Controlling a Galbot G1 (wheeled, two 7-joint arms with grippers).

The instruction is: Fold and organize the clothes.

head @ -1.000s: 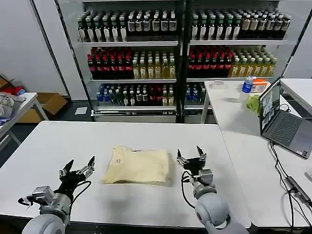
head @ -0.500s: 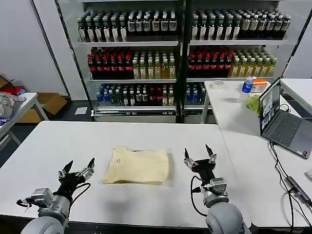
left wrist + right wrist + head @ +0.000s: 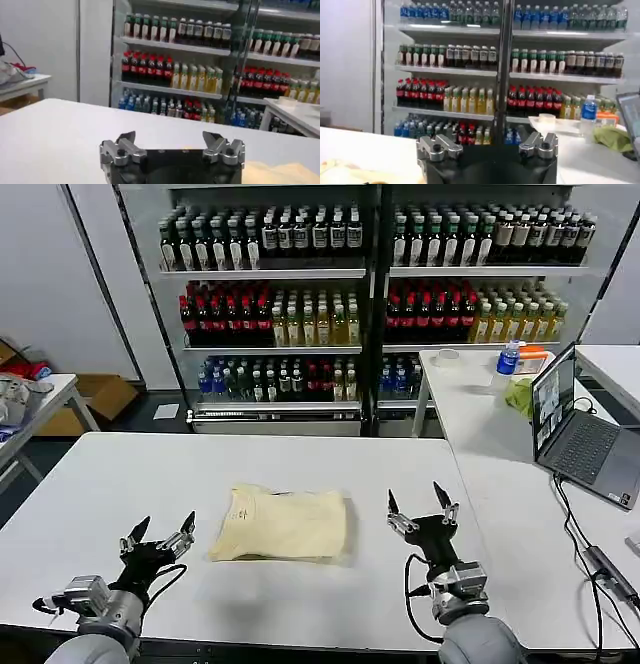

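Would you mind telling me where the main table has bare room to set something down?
Bare patches: behind the T-shirt toward the table far edge, and left of it above the left gripper. Tighter: between shirt and right gripper.

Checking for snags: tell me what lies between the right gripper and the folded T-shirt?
Nothing: in the head view only bare white table separates the open right gripper from the folded T-shirt.

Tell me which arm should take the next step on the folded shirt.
Probably left. The left hand sits open, close beside the folded T-shirt's near corner, well above the table. The right hand, also open, stands farther from the shirt's edge.
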